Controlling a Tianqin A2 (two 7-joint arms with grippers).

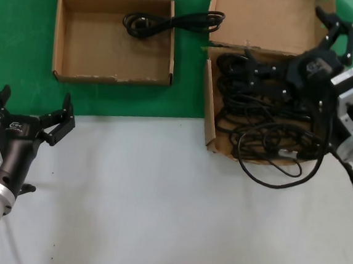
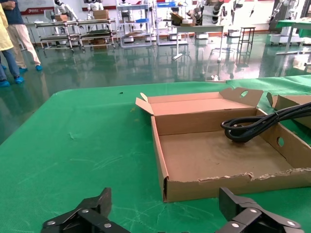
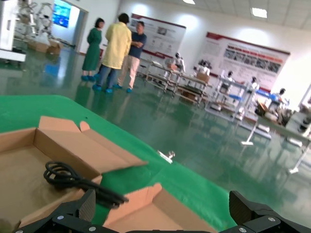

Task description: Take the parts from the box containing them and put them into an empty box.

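While the left end effector point(image 1: 32, 116) waits wide open nearest, short of the empty box point(image 1: 69, 51), one cord point(image 1: 170, 22) already lies there. Beside that box, the right end effector point(image 1: 294, 56), spread wide, apparently empty, hovers above the full box point(image 1: 210, 116) of tangled cords point(image 1: 264, 124).

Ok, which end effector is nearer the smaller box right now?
Left. The left end effector waits open just in front of the smaller box; the right end effector hangs open over the larger box.
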